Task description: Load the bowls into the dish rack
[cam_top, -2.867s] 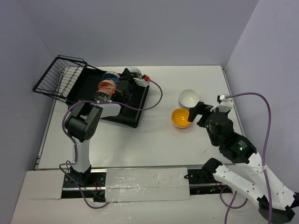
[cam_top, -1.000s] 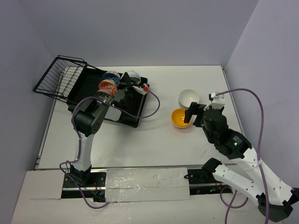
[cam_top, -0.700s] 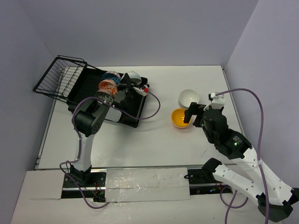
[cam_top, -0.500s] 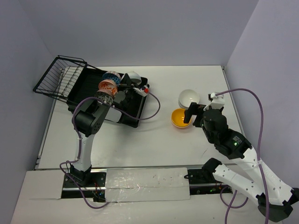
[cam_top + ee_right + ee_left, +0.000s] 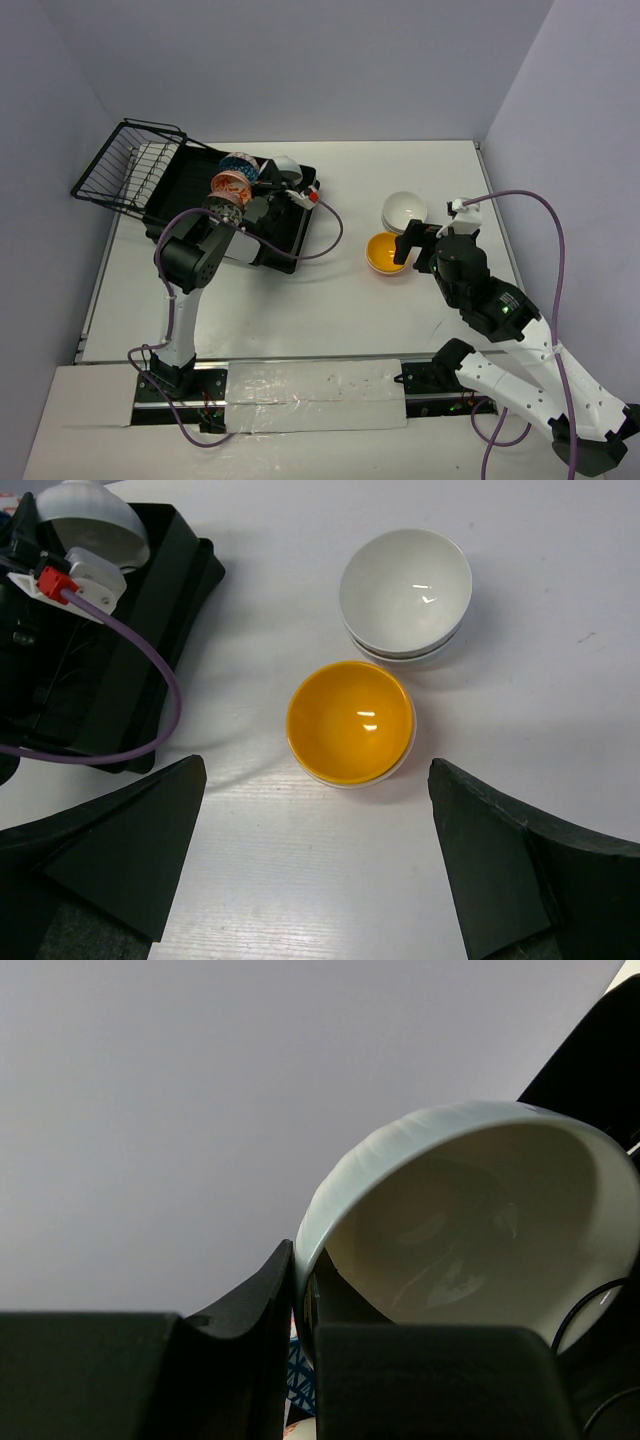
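My left gripper (image 5: 272,180) is shut on the rim of a plain white bowl (image 5: 285,163), held on edge over the far right end of the black dish rack (image 5: 285,240). In the left wrist view the fingers (image 5: 255,1305) pinch the wall of this bowl (image 5: 470,1220). A blue-patterned bowl (image 5: 238,162), an orange-pink one (image 5: 230,185) and a grey-patterned one (image 5: 214,208) stand in a row in the rack. My right gripper (image 5: 404,246) is open and empty, held high near a yellow bowl (image 5: 350,720) on the table. Two stacked white bowls (image 5: 405,590) sit behind it.
The rack's wire basket (image 5: 130,165) juts out at the far left. A purple cable (image 5: 150,730) loops from the left wrist across the rack's right edge (image 5: 175,630). Grey walls close in at the back and both sides.
Since the earliest frame the left arm has shifted and turned the white bowl slightly over the rack. The right gripper has moved a little left toward the yellow bowl. Almost nothing moved in the last second.
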Controlling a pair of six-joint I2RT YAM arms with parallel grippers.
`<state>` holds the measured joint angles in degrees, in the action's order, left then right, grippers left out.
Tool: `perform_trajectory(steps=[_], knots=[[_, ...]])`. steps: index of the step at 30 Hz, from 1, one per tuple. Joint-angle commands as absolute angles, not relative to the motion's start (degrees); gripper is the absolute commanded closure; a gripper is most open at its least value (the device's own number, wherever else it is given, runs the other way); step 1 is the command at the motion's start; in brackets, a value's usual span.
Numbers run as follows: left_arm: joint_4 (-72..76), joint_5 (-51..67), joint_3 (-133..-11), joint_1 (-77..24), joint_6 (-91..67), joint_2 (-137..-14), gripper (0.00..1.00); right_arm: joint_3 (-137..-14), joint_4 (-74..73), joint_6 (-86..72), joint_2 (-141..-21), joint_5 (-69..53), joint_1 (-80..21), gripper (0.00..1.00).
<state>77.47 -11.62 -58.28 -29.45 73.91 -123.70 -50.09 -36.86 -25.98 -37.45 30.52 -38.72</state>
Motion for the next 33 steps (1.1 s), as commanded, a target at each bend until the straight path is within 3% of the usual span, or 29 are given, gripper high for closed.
perform_trajectory(steps=[1, 8, 12, 20, 33], knots=[[79.80, -9.84, -56.25, -30.59, 73.65, -122.70, 0.88, -49.57, -35.16, -25.75, -37.00, 30.76, -38.41, 0.00], [80.16, -9.58, -55.20, -30.76, 73.83, -121.82, 0.73, -49.75, -35.24, -25.58, -36.83, 30.59, -38.50, 0.00], [80.59, -9.84, -54.58, -30.76, 73.65, -121.47, 0.57, -49.92, -35.24, -25.49, -36.83, 30.59, -38.41, 0.00], [81.39, -10.28, -53.79, -31.02, 72.34, -119.36, 0.33, -50.36, -35.07, -25.23, -36.91, 30.41, -38.50, 0.00], [76.12, -8.88, -50.45, -31.90, 69.35, -113.82, 0.17, -49.83, -34.81, -25.93, -35.16, 30.41, -38.41, 0.00]])
